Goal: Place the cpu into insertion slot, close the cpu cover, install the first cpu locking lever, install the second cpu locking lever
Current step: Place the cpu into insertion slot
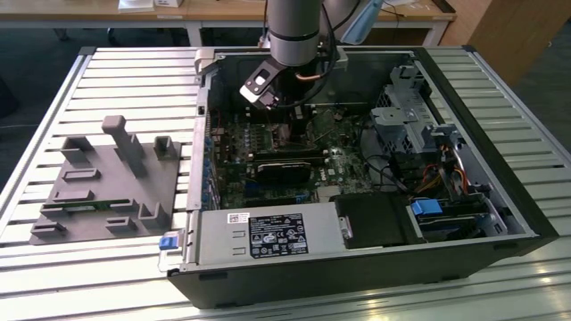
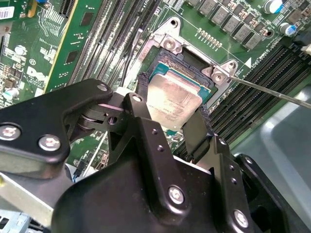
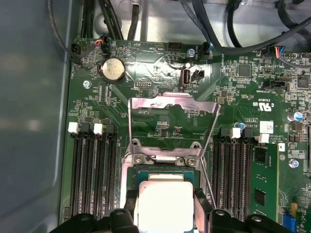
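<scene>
Black two-fingered jaws, clenched on opposite edges of the small flat square silver-grey cpu (image 2: 172, 99), hold it level at the dark, silver-rimmed insertion slot (image 2: 158, 68). Whether it is seated cannot be judged. The thin silver windowed cpu cover (image 3: 170, 103) stands swung open. The open black computer case (image 1: 357, 281) rests on the slatted metal desk (image 1: 134, 73).

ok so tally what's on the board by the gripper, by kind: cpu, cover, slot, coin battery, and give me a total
cpu: 1
cover: 1
slot: 1
coin battery: 1
Total: 4
</scene>
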### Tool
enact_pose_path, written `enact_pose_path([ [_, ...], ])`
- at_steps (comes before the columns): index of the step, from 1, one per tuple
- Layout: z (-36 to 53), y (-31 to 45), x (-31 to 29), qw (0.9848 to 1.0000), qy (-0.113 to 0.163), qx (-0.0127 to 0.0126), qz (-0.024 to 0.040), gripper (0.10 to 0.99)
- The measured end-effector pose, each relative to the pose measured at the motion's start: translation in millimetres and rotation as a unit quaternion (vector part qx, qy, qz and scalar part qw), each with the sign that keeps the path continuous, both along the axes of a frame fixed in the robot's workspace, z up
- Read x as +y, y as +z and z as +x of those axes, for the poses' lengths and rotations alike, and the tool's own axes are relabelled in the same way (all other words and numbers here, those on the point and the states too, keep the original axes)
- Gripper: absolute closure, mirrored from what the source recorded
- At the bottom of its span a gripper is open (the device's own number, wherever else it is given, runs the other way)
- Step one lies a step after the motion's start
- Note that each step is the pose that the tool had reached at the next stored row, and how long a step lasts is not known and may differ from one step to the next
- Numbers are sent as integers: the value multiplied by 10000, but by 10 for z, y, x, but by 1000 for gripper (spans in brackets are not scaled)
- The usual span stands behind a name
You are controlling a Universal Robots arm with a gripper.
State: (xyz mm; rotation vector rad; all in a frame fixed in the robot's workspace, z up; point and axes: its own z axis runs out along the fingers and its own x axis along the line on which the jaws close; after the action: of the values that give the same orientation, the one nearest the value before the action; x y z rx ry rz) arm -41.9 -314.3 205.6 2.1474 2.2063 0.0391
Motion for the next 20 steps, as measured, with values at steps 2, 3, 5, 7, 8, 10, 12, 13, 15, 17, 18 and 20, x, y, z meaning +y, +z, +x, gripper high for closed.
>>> enact_pose_path([
  [2,0,-18,0,10000,-5,0,0,549],
  [3,-1,-26,0,10000,-8,0,0,549],
  [5,-2,-40,0,10000,-20,0,0,549],
  [7,-3,-48,-1,10000,-29,0,-1,549],
  [8,-4,-48,-1,10000,-30,1,-1,549],
  [10,-3,-50,0,10000,-31,0,0,549],
  [12,-3,-52,0,10000,-31,0,0,549],
  [13,-3,-54,0,10000,-31,-1,1,549],
  [15,-3,-59,0,10000,-31,0,0,549],
  [17,-3,-68,0,10000,-31,0,0,549],
  [18,-3,-73,0,10000,-31,0,0,549],
  [20,-4,-83,0,10000,-32,0,0,549],
])
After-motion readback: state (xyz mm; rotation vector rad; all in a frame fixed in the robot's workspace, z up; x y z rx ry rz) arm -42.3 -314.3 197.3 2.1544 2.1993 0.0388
